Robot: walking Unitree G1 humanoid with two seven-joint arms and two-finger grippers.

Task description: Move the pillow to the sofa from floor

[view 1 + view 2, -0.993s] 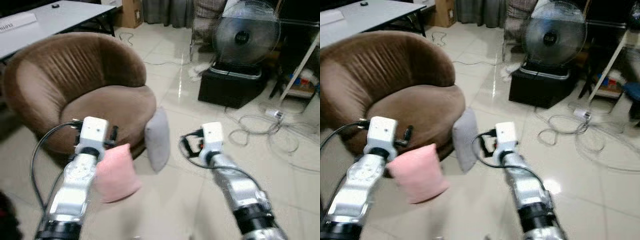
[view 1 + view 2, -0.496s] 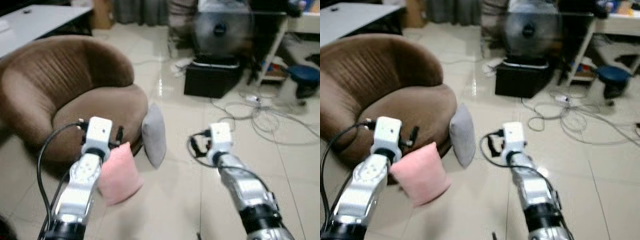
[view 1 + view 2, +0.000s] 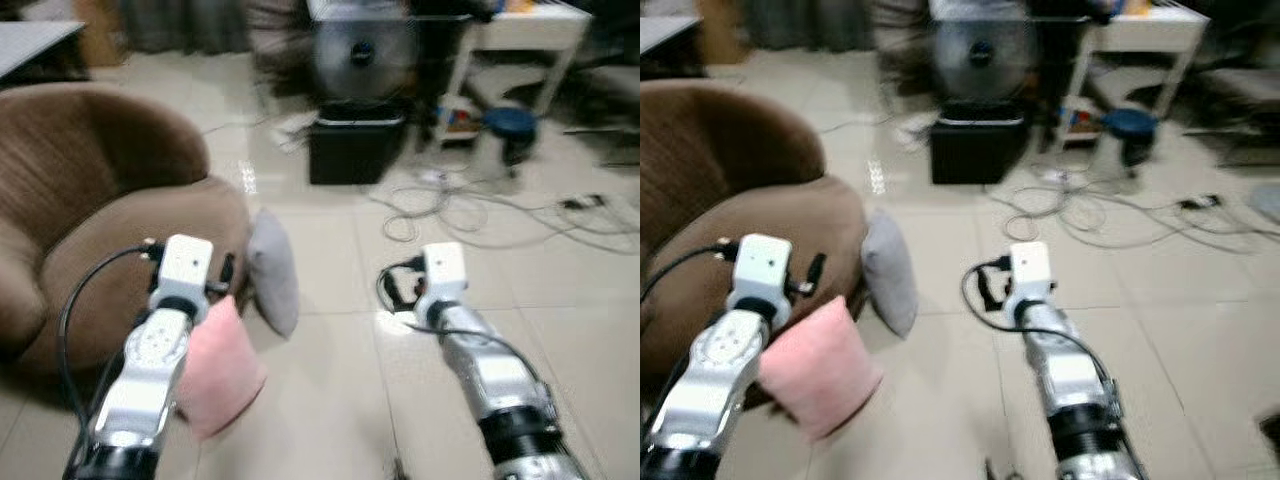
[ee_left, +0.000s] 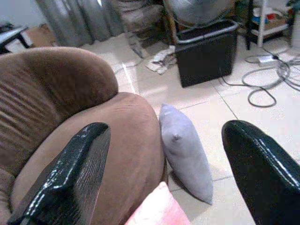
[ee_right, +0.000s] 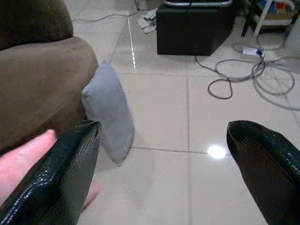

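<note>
A grey pillow (image 3: 275,272) stands on edge on the tiled floor, leaning against the front of the round brown sofa (image 3: 90,200). A pink pillow (image 3: 222,365) leans on the sofa just nearer to me, partly hidden behind my left arm. My left gripper (image 4: 166,129) is open and held in the air, looking over the pink pillow (image 4: 157,212) toward the grey one (image 4: 185,152). Level with it on the right, my right gripper (image 5: 166,126) is open too, with the grey pillow (image 5: 108,110) ahead of it. Neither gripper touches a pillow.
A black box (image 3: 355,150) with a fan (image 3: 360,50) on it stands beyond the pillows. Loose cables (image 3: 450,210) sprawl over the tiles to the right. A white table (image 3: 510,30) and a blue object (image 3: 510,120) are at the back right.
The whole view has swung to the right, so the sofa and pillows now sit further left in frame. Both arms keep the same raised pose with fingers apart.
</note>
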